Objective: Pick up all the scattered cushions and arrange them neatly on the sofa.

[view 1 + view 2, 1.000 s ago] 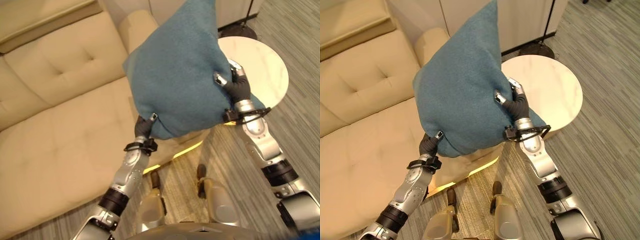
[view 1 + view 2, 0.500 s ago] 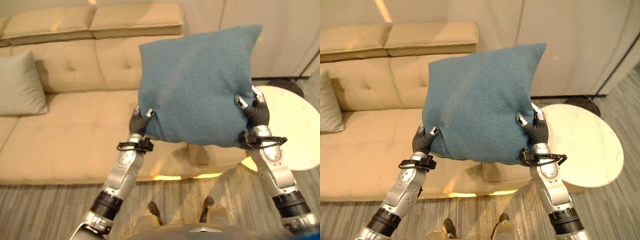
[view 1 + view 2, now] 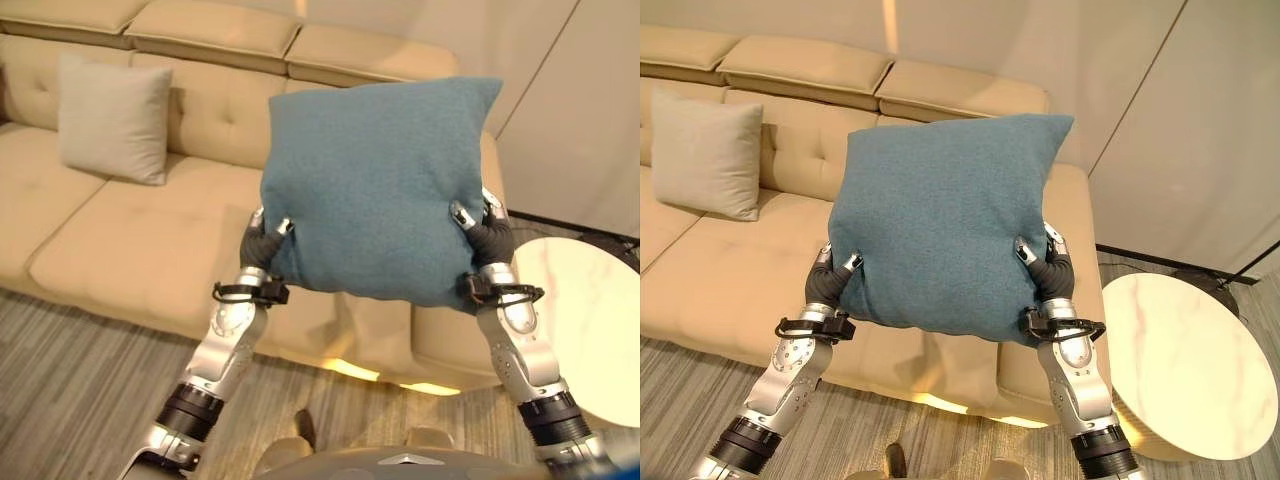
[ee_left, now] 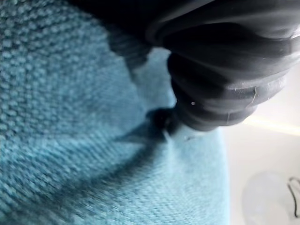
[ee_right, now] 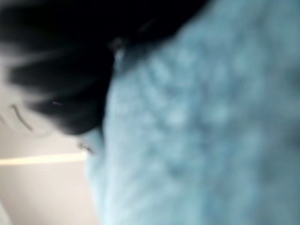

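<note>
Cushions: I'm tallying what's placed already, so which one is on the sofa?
The pale grey square fabric cushion, leaning against the beige sofa backrest. The teal one is held up between both hands.

Teal cushion (image 3: 378,185) upright, above sofa (image 3: 120,230)

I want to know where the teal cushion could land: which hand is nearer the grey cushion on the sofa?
Left. The left hand grips the teal cushion's lower corner on the side toward the grey cushion; the right hand grips the opposite corner, farther away beside the round table.

Teal-blue cushion (image 3: 380,185); pale grey cushion (image 3: 112,118); cream-beige tufted sofa (image 3: 120,230); white marbled round table (image 3: 1180,365); grey striped floor (image 3: 70,380).
</note>
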Robot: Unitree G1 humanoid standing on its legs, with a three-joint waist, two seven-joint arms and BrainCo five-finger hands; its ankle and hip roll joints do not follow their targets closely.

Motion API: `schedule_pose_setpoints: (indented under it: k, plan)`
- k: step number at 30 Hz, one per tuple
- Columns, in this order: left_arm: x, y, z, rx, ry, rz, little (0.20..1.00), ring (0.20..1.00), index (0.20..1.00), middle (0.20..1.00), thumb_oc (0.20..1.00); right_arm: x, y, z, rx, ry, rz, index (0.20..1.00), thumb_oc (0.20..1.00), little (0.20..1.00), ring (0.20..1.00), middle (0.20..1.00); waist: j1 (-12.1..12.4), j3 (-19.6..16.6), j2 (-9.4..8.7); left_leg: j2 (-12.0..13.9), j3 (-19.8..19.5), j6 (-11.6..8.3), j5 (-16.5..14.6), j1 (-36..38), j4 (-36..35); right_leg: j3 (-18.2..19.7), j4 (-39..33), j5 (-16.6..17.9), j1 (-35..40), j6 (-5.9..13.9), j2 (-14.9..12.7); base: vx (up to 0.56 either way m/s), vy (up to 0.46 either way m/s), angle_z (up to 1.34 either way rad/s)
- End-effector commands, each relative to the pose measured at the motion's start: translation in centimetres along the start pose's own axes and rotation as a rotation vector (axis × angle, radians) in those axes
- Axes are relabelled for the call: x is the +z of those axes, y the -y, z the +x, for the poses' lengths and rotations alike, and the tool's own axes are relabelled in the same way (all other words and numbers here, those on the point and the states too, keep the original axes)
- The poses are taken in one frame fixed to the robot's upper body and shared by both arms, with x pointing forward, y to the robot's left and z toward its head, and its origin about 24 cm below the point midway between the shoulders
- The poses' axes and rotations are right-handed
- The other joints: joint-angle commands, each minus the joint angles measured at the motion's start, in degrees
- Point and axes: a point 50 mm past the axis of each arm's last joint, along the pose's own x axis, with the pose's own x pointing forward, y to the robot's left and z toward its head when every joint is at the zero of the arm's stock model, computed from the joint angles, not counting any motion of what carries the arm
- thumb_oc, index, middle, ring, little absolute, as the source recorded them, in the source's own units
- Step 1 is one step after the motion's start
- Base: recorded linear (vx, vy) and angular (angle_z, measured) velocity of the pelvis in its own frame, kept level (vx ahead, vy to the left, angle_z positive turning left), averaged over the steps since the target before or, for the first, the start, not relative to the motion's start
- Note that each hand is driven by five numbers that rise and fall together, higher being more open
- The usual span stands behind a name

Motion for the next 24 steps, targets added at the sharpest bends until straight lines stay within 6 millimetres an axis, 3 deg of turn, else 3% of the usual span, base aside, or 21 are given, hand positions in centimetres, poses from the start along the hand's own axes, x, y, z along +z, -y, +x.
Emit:
schedule_pose_setpoints:
  k: [1, 4, 8, 9, 10, 11, 14, 15, 17, 21, 24]
  plan:
    - [8.6, 6.2, 0.6, -0.298, 0.481, -0.084, 0.200, 0.200, 0.200, 0.200, 0.200, 4.4, -3.8, 1.1, 0.247, 0.252, 0.042, 0.200, 0.200, 0.200, 0.200, 0.200, -1.6, -1.1, -0.12, -1.4, -1.4, -4.41, -5.8, 3.2, 0.6, -3.7, -9.4, 0.8, 4.5, -2.98, 7.2, 0.05, 0.011, 0.67]
    - [8.3, 6.6, 0.3, -0.326, 0.472, -0.110, 0.200, 0.200, 0.200, 0.200, 0.200, 4.4, -2.6, 0.4, 0.217, 0.247, 0.011, 0.200, 0.200, 0.200, 0.200, 0.200, -2.7, -1.3, -0.24, -2.9, -3.4, -5.04, -5.8, 2.2, 1.8, -0.7, -12.4, 1.6, 6.3, -4.26, 7.9, 0.04, 0.006, 1.14]
    - [7.8, 6.6, -0.2, -0.334, 0.440, -0.141, 0.200, 0.200, 0.200, 0.200, 0.200, 4.5, -1.8, -0.3, 0.204, 0.235, -0.004, 0.200, 0.200, 0.200, 0.200, 0.200, -5.0, -1.8, 0.05, -2.4, 0.0, -5.78, -8.1, 0.6, 7.3, -4.3, -15.1, 1.4, 10.2, -4.96, 6.4, 0.06, 0.008, 0.98]
    - [7.7, 6.5, -0.1, -0.332, 0.431, -0.143, 0.200, 0.200, 0.200, 0.200, 0.200, 4.3, -1.5, -0.4, 0.191, 0.226, -0.005, 0.200, 0.200, 0.200, 0.200, 0.200, -5.5, -1.7, -0.35, -0.6, 3.4, -6.98, -7.8, -0.6, 9.7, -6.0, -15.9, 1.4, 11.2, -4.73, 5.3, 0.02, 0.029, 0.65]
    - [7.7, 6.5, -0.1, -0.332, 0.431, -0.143, 0.200, 0.200, 0.200, 0.200, 0.200, 4.3, -1.5, -0.4, 0.191, 0.226, -0.005, 0.200, 0.200, 0.200, 0.200, 0.200, -5.6, -1.7, -0.34, -0.5, 3.4, -6.98, -7.8, -0.6, 9.8, -6.0, -15.9, 1.4, 11.2, -4.73, 5.3, 0.03, 0.103, 0.90]
    - [7.8, 6.1, 0.1, -0.319, 0.435, -0.144, 0.200, 0.200, 0.200, 0.200, 0.200, 4.4, -1.3, -0.6, 0.191, 0.223, -0.014, 0.200, 0.200, 0.200, 0.200, 0.200, -5.6, -1.8, -0.73, 2.1, 6.8, -7.46, -6.4, -1.5, 9.3, -7.4, -16.9, 1.6, 12.1, -4.24, 4.3, 0.04, 0.102, 0.66]
    - [7.7, 5.7, 0.1, -0.295, 0.426, -0.140, 0.200, 0.200, 0.200, 0.200, 0.200, 4.7, -1.2, -0.7, 0.198, 0.230, -0.029, 0.200, 0.200, 0.200, 0.200, 0.200, -5.2, -2.4, -0.95, 3.9, 7.4, -7.72, -4.6, -2.2, 7.4, -7.6, -17.2, 1.5, 12.2, -3.90, 4.0, 0.08, 0.106, 0.49]
    - [7.7, 5.6, 0.2, -0.282, 0.425, -0.136, 0.200, 0.200, 0.200, 0.200, 0.200, 4.9, -0.9, -0.7, 0.187, 0.236, -0.043, 0.200, 0.200, 0.200, 0.200, 0.200, -5.0, -2.5, -1.14, 6.2, 7.2, -8.35, -2.2, -3.3, 5.8, -7.9, -17.4, 1.1, 12.3, -3.95, 3.6, 0.13, 0.112, 0.21]
    - [7.7, 5.2, 0.4, -0.252, 0.424, -0.129, 0.200, 0.200, 0.200, 0.200, 0.200, 5.3, -0.3, -0.7, 0.155, 0.249, -0.057, 0.200, 0.200, 0.200, 0.200, 0.200, -4.6, -2.5, -1.15, 8.7, 6.6, -9.16, -0.6, -4.5, 4.7, -8.0, -17.0, -0.5, 13.2, -3.69, 2.7, 0.25, 0.195, 0.19]
    - [7.5, 5.3, 0.4, -0.253, 0.417, -0.129, 0.200, 0.200, 0.200, 0.200, 0.200, 5.7, 0.0, -0.6, 0.153, 0.264, -0.076, 0.200, 0.200, 0.200, 0.200, 0.200, -4.9, -2.7, -0.40, 8.1, 5.7, -9.48, -0.7, -4.9, 5.5, -7.7, -16.3, -0.9, 14.5, -3.32, 1.9, 0.23, 0.191, 0.14]
    - [7.6, 5.3, 0.3, -0.255, 0.421, -0.122, 0.200, 0.200, 0.200, 0.200, 0.200, 5.9, -0.7, -0.3, 0.180, 0.271, -0.069, 0.200, 0.200, 0.200, 0.200, 0.200, -4.2, -2.1, -0.48, 5.3, 4.3, -7.86, -3.5, -4.7, 7.9, -5.2, -12.6, -1.5, 14.4, -2.78, -0.3, 0.20, 0.217, -0.02]
